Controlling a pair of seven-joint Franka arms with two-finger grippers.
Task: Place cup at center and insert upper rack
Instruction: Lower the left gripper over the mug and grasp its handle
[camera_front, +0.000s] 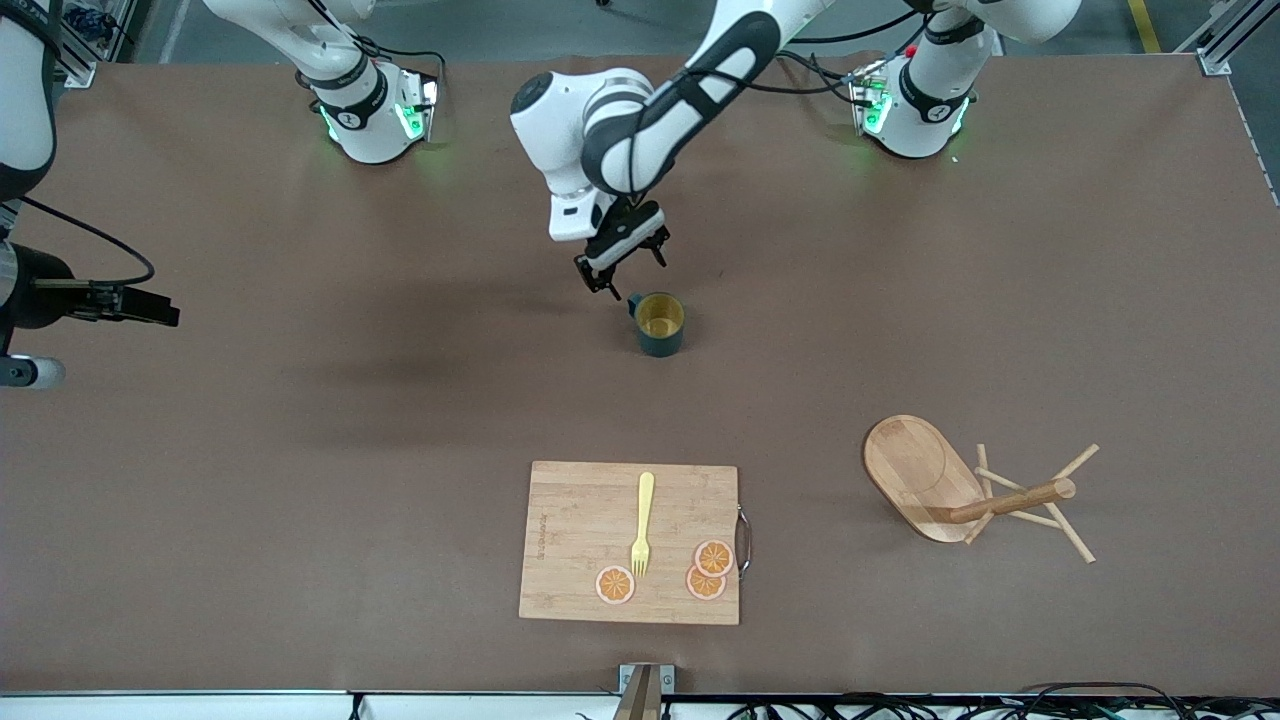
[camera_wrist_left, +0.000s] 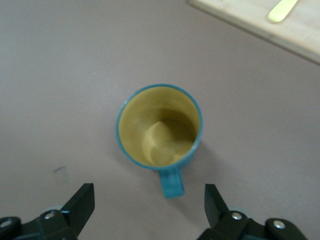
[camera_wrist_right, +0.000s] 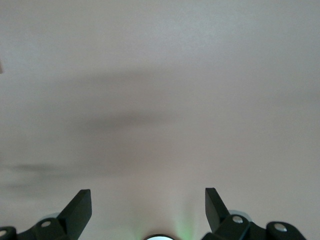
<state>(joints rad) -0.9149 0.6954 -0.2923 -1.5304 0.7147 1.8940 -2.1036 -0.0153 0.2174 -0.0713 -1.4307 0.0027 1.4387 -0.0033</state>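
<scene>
Two black fingers (camera_wrist_left: 82, 202) of the left gripper (camera_front: 622, 262) are standing spread wide, holding nothing, and hovering well above the table (camera_front: 300, 450) beside the cup (camera_front: 659, 323). In the left wrist view the cup (camera_wrist_left: 160, 127) is sitting upright, its handle pointing toward the gap between the fingers, clear of both. The cup is resting about midway between the two arms' ends of the table, farther from the front camera than the cutting board (camera_front: 630, 542). A yellow fork (camera_front: 642, 524) and three orange slices (camera_front: 706, 570) are lying on that board. The upper rack (camera_front: 965, 492) is lying tipped on its side toward the left arm's end, about as near the camera as the board, its pegs sticking outward. The right gripper (camera_wrist_right: 148, 210) is waiting, jaws apart and empty, over bare table at the right arm's end.
</scene>
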